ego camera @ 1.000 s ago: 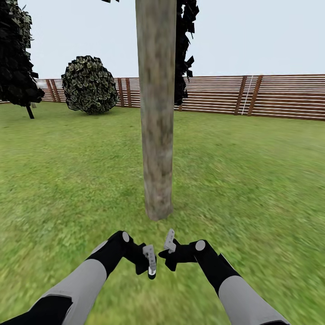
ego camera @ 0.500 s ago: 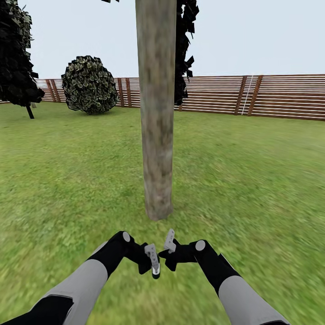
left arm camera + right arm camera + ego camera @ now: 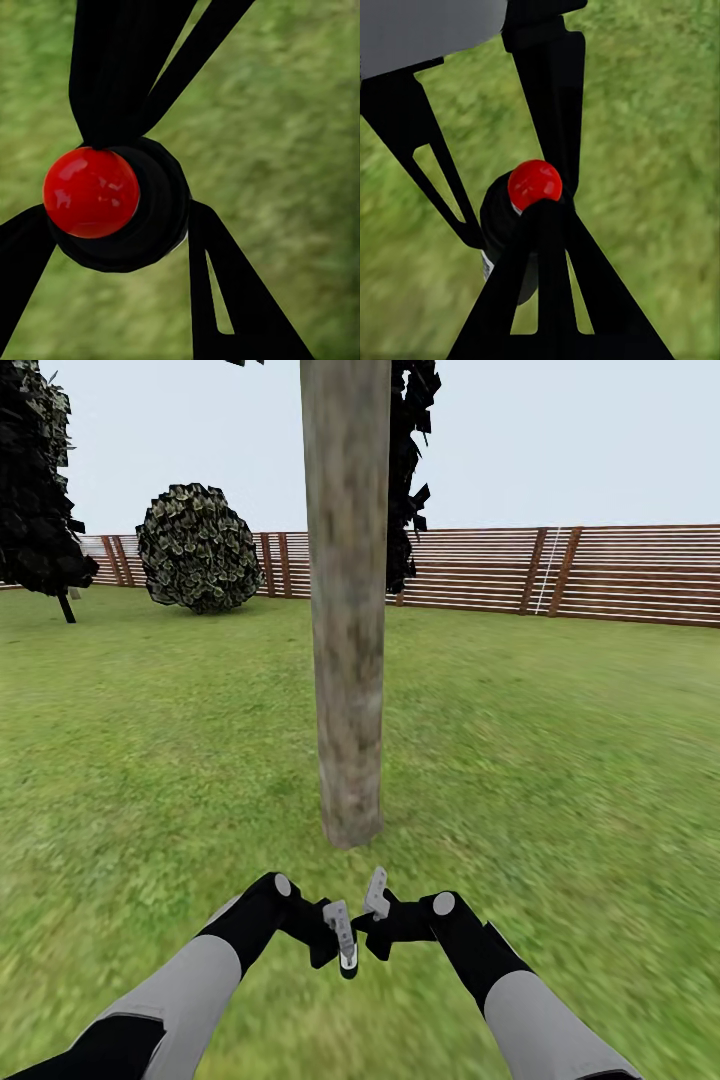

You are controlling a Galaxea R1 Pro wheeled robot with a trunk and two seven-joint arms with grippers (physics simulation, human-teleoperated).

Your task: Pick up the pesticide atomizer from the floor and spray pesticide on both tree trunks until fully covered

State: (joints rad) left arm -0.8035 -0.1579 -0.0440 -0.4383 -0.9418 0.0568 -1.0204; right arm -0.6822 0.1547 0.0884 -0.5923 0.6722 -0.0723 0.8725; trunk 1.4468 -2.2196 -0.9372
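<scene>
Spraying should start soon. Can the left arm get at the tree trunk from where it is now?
Probably yes. The left gripper, holding the pesticide atomizer, sits just short of the tree trunk, with only bare grass between; the right gripper sits beside it, not ahead.

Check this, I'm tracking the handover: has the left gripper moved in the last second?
Yes. The left gripper has edged toward the right gripper, judged against the tree trunk.

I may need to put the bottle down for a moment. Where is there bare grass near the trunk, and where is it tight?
Open lawn lies on both sides of the mottled grey-tan tree trunk, back to the brown slatted fence. It is tight where the left gripper and right gripper meet around the dark red-topped atomizer, just before the trunk's base.
</scene>
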